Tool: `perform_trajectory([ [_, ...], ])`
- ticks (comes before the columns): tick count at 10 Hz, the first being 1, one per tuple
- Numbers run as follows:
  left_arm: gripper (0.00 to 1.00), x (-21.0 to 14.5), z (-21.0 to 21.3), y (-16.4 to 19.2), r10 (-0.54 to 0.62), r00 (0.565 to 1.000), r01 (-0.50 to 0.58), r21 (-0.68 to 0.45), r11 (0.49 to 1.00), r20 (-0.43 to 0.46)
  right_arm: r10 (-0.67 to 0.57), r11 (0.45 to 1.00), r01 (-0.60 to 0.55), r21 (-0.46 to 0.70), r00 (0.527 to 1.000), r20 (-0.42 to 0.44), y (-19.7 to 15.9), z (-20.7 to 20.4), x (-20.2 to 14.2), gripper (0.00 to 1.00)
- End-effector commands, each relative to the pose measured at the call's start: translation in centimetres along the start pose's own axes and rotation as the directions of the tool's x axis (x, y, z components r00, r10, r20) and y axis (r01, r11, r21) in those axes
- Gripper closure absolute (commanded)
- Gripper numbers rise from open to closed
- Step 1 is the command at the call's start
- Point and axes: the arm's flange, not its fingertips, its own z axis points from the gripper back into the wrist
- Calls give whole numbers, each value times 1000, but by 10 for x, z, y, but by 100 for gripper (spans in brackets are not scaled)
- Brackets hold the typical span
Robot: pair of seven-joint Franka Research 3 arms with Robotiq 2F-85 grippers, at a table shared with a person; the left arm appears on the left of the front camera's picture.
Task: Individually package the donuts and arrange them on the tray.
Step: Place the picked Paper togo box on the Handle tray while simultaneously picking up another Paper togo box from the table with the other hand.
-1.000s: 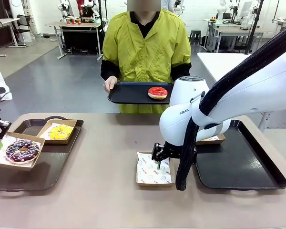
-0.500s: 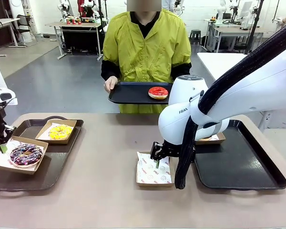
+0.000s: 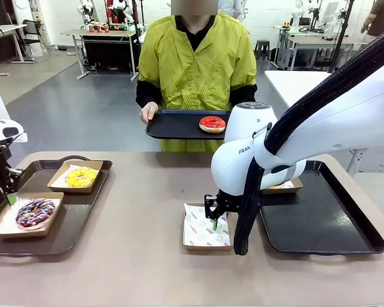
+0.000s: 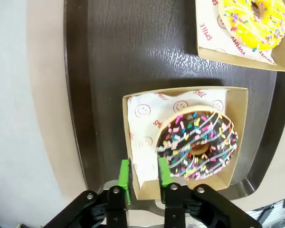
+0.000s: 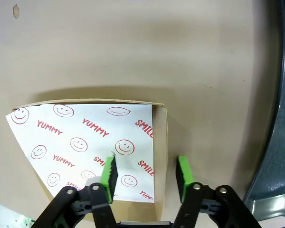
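Right tool point(image 5: 145, 175) apart astride empty box point(image 5: 159, 142) wall, left tool point(image 4: 143, 179) apart beside purple donut point(image 4: 197, 145)

Robotics lab: background workbenches point(image 3: 105, 35), bare grey floor point(image 3: 70, 109).

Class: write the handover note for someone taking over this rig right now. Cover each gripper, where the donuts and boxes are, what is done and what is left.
Left gripper: open, straddling the wall of the purple donut's box, holding nothing.
Right gripper: part open, straddling the wall of the empty box mid-table, not yet clamped.
Yellow donut: boxed on the left tray, behind the purple one.
Red donut: unboxed, on the tray the person holds.
Another box sits on the right tray; contents hidden.
Done: two boxed, on a tray. Left: box the red donut.
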Motion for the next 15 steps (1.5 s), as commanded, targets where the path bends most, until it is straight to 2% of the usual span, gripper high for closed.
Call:
perform_trajectory([
  [1,0,3,0,1,-22,1000,22,-8,1000,12,4,1000,-4,-8,1000,-9,4,-1,5,100],
  [2,0,3,1,2,-21,1000,22,-12,1000,15,-7,1000,7,-10,1000,-18,6,0,5,87],
  [3,0,2,2,1,-26,1000,26,-19,999,17,-13,1000,13,-9,1000,-15,7,0,4,97],
  [5,0,-1,4,1,-32,999,33,-28,999,22,-29,1000,28,-6,999,-14,7,0,4,100],
  [6,20,-2,6,3,-32,999,33,-37,999,21,-31,1000,31,-5,999,-16,7,-1,4,100],
  [8,1,-4,7,3,-34,999,35,-44,998,23,-35,999,34,-11,999,-19,7,-1,3,100],
  [10,0,-5,8,3,-32,999,33,-48,998,23,-54,999,54,-9,998,-23,7,0,4,100],
  [11,0,-7,13,4,-30,999,33,-85,996,30,-65,998,65,-13,997,-40,7,6,3,100],
  [13,0,-18,48,17,-39,995,66,-305,950,95,-42,999,42,-16,999,-26,11,45,3,100],
  [15,0,-28,83,57,2,987,91,-561,823,162,-32,999,31,7,998,51,12,111,5,100],
])
